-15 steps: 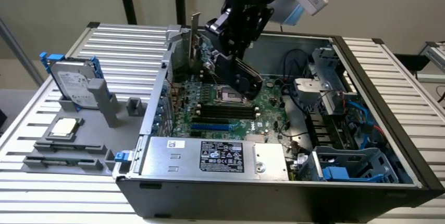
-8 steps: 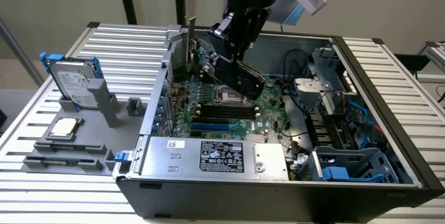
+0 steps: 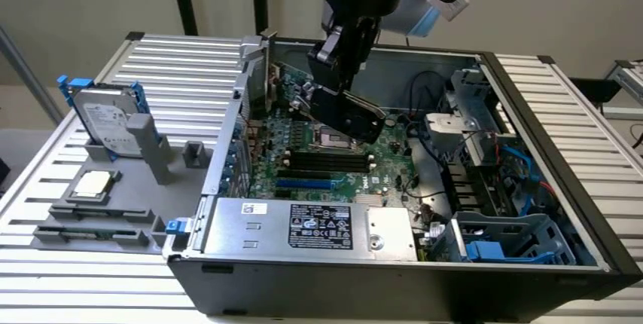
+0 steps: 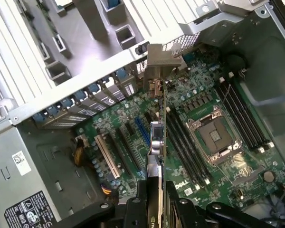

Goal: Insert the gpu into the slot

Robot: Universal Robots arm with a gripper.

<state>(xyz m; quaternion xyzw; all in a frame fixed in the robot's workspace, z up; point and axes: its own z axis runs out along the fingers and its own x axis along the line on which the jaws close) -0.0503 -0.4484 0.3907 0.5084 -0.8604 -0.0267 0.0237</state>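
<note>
- In the exterior view, the open computer case (image 3: 402, 290) lay on a slatted table (image 3: 603, 136), with the green motherboard (image 3: 387, 151) exposed in the middle of the frame.
- The gripper (image 3: 336, 87) came down from the upper centre of the frame and held the gpu (image 3: 351, 114), a black card that sat tilted above the board, over its upper half.
- The slot (image 3: 303, 185), a bright-blue strip, lay lower in the frame, just above the silver power supply (image 3: 301, 226) and apart from the card.
- From this angle the arm hid the jaws, so how they gripped could not be read here.
- A grey hard drive (image 3: 105, 122) with blue rails stood on the table towards the exterior view's left.
- In the wrist view, the gripper (image 4: 155, 206) showed the same grip: its black fingers (image 4: 138, 209) were pressed against both faces of the gpu (image 4: 156, 142), closed tight on the card's thin edge.
- The card was seen edge-on, its silver bracket (image 4: 162, 59) at the far end, close to the case's rear wall.
- The slot (image 4: 142, 131) lay just beside the card's edge and at a clear slant to it, with black memory slots (image 4: 185, 152) and the square CPU socket (image 4: 213, 135) on the card's other side.
- Whether the card touched the board could not be told.
</note>
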